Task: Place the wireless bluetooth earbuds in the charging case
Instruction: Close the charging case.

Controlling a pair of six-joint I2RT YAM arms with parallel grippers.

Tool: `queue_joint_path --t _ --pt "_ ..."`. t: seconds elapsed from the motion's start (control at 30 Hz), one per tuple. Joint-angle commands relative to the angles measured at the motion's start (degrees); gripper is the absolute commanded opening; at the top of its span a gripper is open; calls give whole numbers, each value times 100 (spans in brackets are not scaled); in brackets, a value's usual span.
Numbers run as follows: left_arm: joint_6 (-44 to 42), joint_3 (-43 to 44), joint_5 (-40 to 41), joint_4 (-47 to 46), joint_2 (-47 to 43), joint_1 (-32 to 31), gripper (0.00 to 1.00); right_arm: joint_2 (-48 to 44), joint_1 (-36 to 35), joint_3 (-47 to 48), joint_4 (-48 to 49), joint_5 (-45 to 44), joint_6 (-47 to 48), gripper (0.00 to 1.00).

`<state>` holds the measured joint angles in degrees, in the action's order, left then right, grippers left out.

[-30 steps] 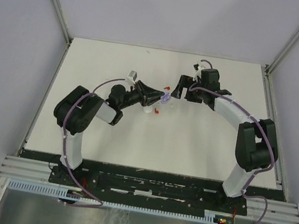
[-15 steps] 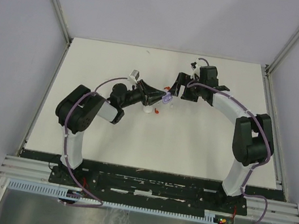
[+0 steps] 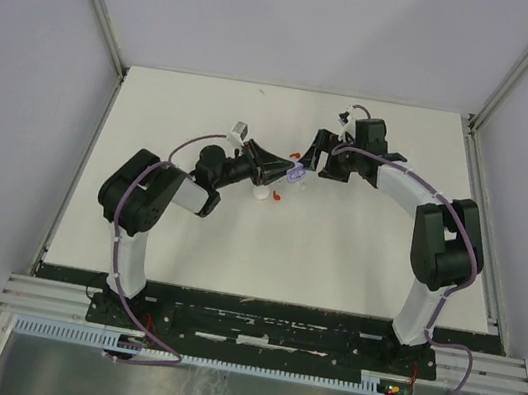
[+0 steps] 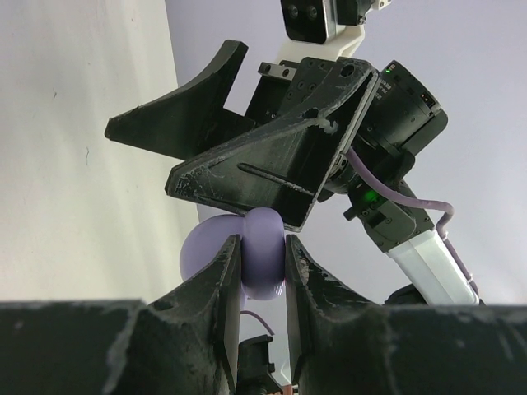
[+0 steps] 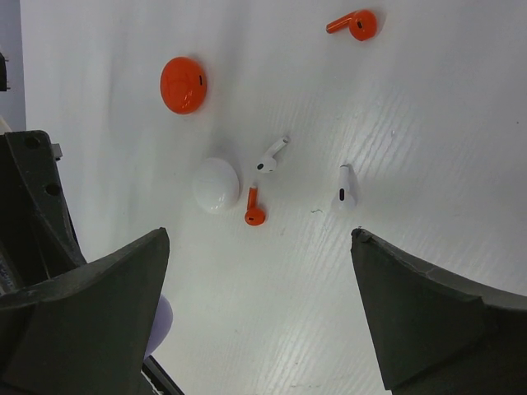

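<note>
Tiny red and white plastic earbuds (image 5: 254, 210) lie loose on the white table (image 5: 428, 164), near the lavender round plastic case (image 4: 262, 263). Left gripper (image 4: 263, 247) pinches that case aloft. Right gripper (image 5: 259, 234), jaws spread and empty, has edged closer to the case, so insertion hasn't started.

Both arms (image 3: 141, 202) reach inward toward each other, elbows bowed outward. The left gripper (image 3: 286, 173) lies nearly level, pinched tight on a lavender case (image 4: 262, 265). The right gripper (image 3: 322, 160) hangs just beside it, angled downward, jaws spread wide and empty.
</note>
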<state>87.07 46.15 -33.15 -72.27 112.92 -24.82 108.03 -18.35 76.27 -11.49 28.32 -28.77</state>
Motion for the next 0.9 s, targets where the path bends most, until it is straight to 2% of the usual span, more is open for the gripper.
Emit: queue_joint_path --t 0.0,0.87 --pt "-242 230 192 -332 -60 96 3 8 31 -180 176 242 -50 100" --pt "-37 55 214 -748 29 75 3 401 112 -53 865 652 -577 100"
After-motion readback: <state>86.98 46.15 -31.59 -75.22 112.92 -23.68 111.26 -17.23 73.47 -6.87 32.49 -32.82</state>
